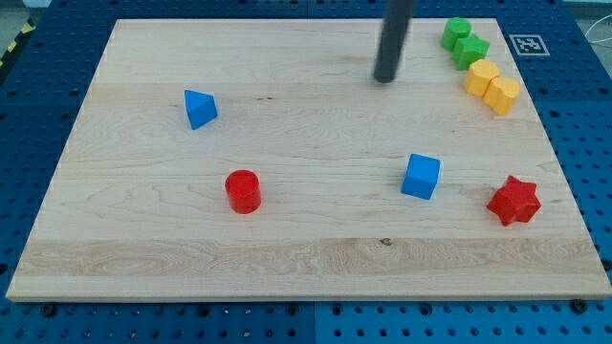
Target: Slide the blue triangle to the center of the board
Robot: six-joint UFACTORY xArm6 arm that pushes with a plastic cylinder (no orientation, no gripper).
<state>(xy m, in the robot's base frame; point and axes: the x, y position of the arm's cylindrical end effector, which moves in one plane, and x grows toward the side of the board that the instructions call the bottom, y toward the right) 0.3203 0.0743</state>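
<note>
The blue triangle [200, 108] lies on the wooden board [306, 258] at the view's upper left. My tip [385, 79] is the lower end of a dark rod that comes down from the view's top, right of centre. It is far to the right of the blue triangle and touches no block. A blue cube [421, 177] sits below the tip, right of centre.
A red cylinder [243, 191] sits left of centre. A red star [514, 201] is at the right edge. Two green blocks [464, 42] and two yellow blocks [492, 85] cluster at the upper right corner.
</note>
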